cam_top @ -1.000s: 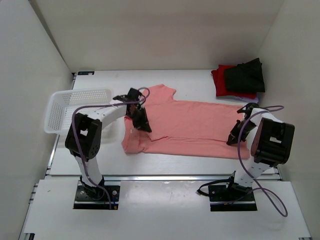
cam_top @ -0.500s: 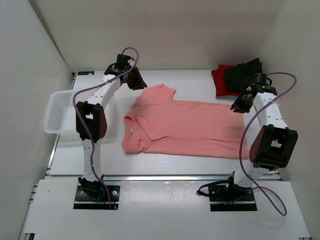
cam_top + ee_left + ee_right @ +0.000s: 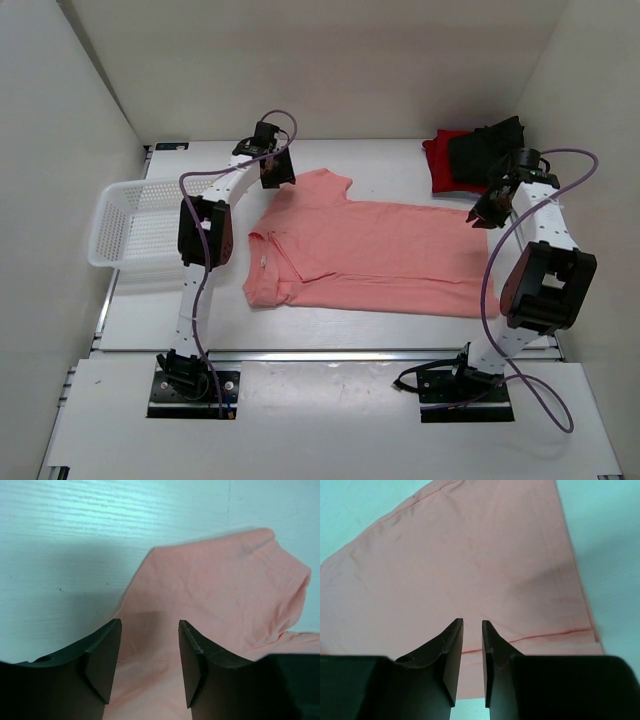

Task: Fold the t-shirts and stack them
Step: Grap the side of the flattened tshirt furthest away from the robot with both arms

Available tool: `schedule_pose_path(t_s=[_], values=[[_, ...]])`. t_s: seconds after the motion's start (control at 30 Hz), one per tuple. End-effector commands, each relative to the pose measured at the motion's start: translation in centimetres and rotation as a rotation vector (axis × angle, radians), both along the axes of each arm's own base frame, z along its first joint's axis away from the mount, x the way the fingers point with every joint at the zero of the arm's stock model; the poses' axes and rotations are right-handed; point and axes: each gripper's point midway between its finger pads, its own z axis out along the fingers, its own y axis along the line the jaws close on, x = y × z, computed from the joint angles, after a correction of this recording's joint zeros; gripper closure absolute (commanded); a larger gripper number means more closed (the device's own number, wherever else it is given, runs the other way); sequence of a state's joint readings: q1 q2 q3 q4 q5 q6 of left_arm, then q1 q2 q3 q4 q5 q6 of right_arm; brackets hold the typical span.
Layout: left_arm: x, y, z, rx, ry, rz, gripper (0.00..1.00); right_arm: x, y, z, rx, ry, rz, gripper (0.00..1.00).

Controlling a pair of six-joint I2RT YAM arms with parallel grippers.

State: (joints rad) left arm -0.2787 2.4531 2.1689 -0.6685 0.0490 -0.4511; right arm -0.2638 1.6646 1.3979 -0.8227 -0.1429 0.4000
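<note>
Top view first: it's a plain white box of a room, with white wall panels on three sides and a white tabletop filling the middle. The salmon-pink t-shirt lies with its near long side folded in across the centre of the frame, collar end to the left and hem to the right. In the upper right corner there's a stack of folded ones, with the black t-shirt on top of the red t-shirt. A white basket sits at the left edge of the tabletop. The left gripper is over the pink shirt's upper-left sleeve. The right gripper is over its upper-right corner, just below the stack.

Left wrist view: the left fingers are spread wide with nothing between them, hovering above the sleeve. Pink cloth fills the centre and right of the frame. Bare tabletop takes the top and left. It looks a bit bluish here, with faint streaks across it and a soft shadow at middle left.

Right wrist view: the right fingers are only a narrow slit apart and aren't pinching anything. Pink cloth covers most of the frame, and the edge of the folded-in part runs across the lower right near the shirt's corner. Tabletop shows in the upper left and down the right side.
</note>
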Motion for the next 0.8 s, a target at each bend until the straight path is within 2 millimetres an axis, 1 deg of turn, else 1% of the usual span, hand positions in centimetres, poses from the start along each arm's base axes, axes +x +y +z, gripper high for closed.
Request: schedule_pose_path(t_s=[0.0,0.03,0.07,0.1,0.13,0.17,0.2,0.23,0.27,0.3,0.33,0.37,0.4,0.47,0.5,0.53,0.57,0.63,0.67,0.7,0.73,0.77], values=[[2.1,0.9,1.9,0.044,-0.090,0.001,0.39,1.9,-1.0,0.7,-0.003,-0.042,-0.014,0.81],[2.2,1.0,1.3,0.053,-0.085,-0.006,0.37,2.0,-1.2,0.5,-0.008,-0.037,-0.018,0.81],[2.4,1.2,1.1,0.058,-0.088,-0.010,0.37,2.1,-1.1,0.5,-0.003,-0.036,-0.012,0.81],[2.8,1.0,1.2,0.045,-0.100,-0.008,0.40,2.3,-1.1,0.2,-0.007,-0.029,-0.007,0.81],[3.1,1.0,1.1,0.041,-0.103,-0.012,0.40,2.7,-1.0,0.2,-0.009,-0.030,-0.001,0.81],[3.0,1.3,-0.3,0.048,-0.081,-0.010,0.40,2.7,-0.8,0.2,-0.008,-0.026,0.005,0.81],[3.7,1.1,0.5,0.051,-0.107,-0.014,0.38,2.9,-0.8,0.0,-0.010,-0.026,0.010,0.81],[3.9,0.9,0.1,0.042,-0.103,-0.020,0.36,2.9,-0.8,-0.2,-0.004,-0.017,0.005,0.81],[3.9,1.0,-0.8,0.037,-0.084,-0.011,0.37,3.1,-0.7,-0.2,-0.011,-0.021,0.013,0.80],[4.2,0.5,-0.2,0.019,-0.094,-0.023,0.40,3.2,-0.7,-0.3,-0.011,-0.017,0.020,0.81],[4.4,0.3,-0.4,0.008,-0.089,-0.019,0.43,3.2,-0.9,-0.6,-0.011,-0.012,0.015,0.80],[4.0,-0.1,-1.5,0.003,-0.063,-0.030,0.44,3.2,-1.2,-1.0,-0.007,-0.002,-0.003,0.80],[4.1,-0.4,-0.9,-0.002,-0.068,-0.037,0.44,3.4,-0.9,-0.9,-0.006,-0.007,0.016,0.81],[3.5,-1.3,-2.0,0.002,-0.043,-0.064,0.44,3.3,-1.7,-1.5,-0.009,0.005,-0.006,0.81],[3.1,-1.8,-2.0,-0.004,-0.037,-0.080,0.47,3.4,-2.1,-1.9,-0.018,0.011,-0.015,0.80],[3.0,-2.2,-1.9,-0.016,-0.035,-0.088,0.52,3.6,-2.7,-2.3,-0.024,0.019,-0.036,0.80],[2.5,-2.4,-2.4,-0.019,-0.016,-0.098,0.59,3.7,-3.4,-3.2,-0.037,0.042,-0.053,0.80],[1.9,-3.0,-2.4,-0.046,0.005,-0.108,0.63,4.2,-4.2,-3.9,-0.054,0.059,-0.081,0.75],[1.9,-2.7,-2.5,-0.056,0.010,-0.101,0.62,4.1,-5.0,-4.6,-0.052,0.078,-0.097,0.73],[1.5,-2.9,-2.1,-0.055,0.017,-0.112,0.56,4.5,-5.2,-5.1,-0.037,0.081,-0.117,0.72],[1.2,-2.7,-2.3,-0.061,0.032,-0.108,0.53,4.6,-5.9,-5.5,-0.037,0.082,-0.140,0.71],[1.2,-2.6,-2.3,-0.058,0.031,-0.110,0.49,5.1,-6.1,-5.5,-0.031,0.065,-0.145,0.71]])
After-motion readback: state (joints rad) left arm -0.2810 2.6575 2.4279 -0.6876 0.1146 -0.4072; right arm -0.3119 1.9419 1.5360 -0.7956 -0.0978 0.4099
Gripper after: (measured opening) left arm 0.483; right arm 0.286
